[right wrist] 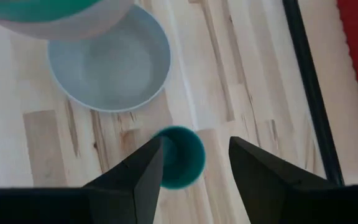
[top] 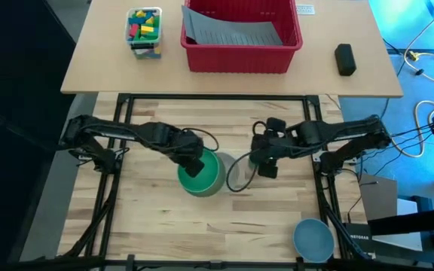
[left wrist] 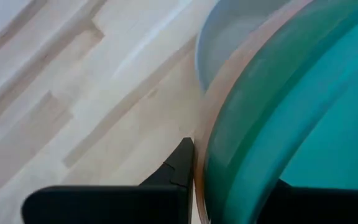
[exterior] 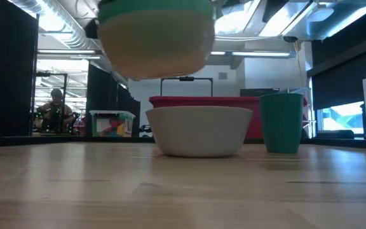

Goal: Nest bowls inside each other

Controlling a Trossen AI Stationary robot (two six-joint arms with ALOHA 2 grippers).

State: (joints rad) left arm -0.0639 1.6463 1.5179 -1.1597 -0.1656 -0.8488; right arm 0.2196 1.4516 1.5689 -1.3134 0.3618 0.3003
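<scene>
Two sets of jaws: the left gripper (top: 194, 167) is clenched on the rim of a nested stack, teal green bowl (left wrist: 303, 118) innermost, lifted just beside the grey-white bowl (exterior: 199, 130) on the desk (top: 149, 226). I'd centre it over that bowl, then lower gently. The right gripper (right wrist: 194, 163) hangs released above the dark green cup (right wrist: 180, 157), beside that bowl.

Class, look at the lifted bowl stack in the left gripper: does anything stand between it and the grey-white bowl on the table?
Nothing visible does. The stack hangs above the table beside the grey-white bowl; only air lies between them.
</scene>
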